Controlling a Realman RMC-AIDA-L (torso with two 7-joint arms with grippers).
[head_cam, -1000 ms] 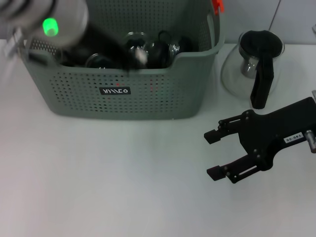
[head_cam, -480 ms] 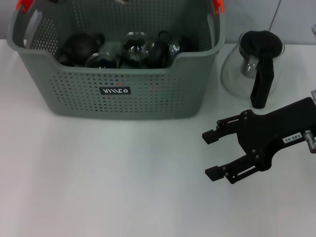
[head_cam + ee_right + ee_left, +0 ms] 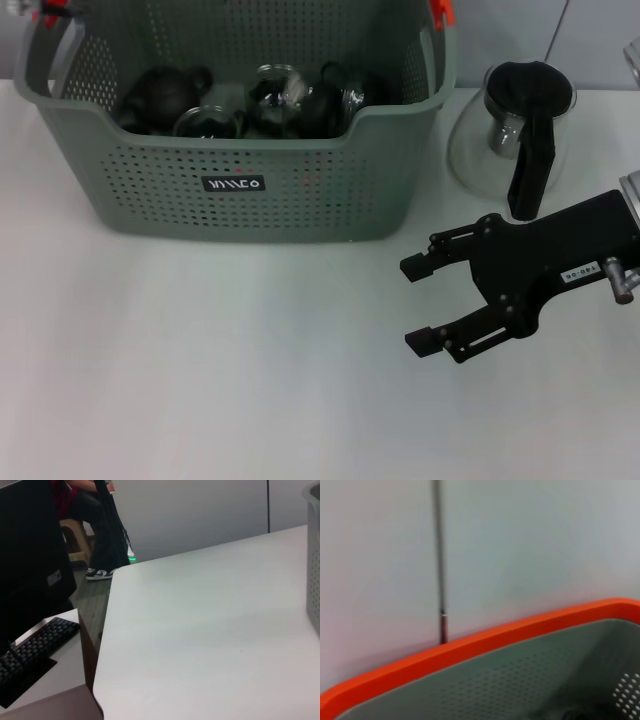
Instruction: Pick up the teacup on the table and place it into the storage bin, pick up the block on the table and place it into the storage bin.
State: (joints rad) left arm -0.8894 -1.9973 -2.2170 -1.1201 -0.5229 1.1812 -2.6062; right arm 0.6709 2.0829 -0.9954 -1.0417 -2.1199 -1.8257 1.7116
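Sitting in the upper left of the head view, one storage bin (image 3: pixel 240 150) stands on the white table (image 3: pixel 200 380), grey-green and perforated, with an orange clip (image 3: pixel 441 12) at its right handle and a small black label (image 3: pixel 233 184) on its front wall. Inside it lie several dark and glass vessels crowded together; a dark round teapot (image 3: pixel 160 92) at the left is plain, but the rest overlap too much to count exactly. One glass carafe (image 3: pixel 515 135) with a black handle stands just beside the bin's right end, in the upper right. Below it, at the right edge of the frame, one right gripper (image 3: pixel 415 303) hangs above the bare table with its two black fingers spread wide and nothing between them, pointing left; the bin lies up and to the left of its jaws, well apart. The left wrist view shows only the bin's orange rim (image 3: pixel 470 650) close up against a grey wall; the left gripper itself is out of sight.
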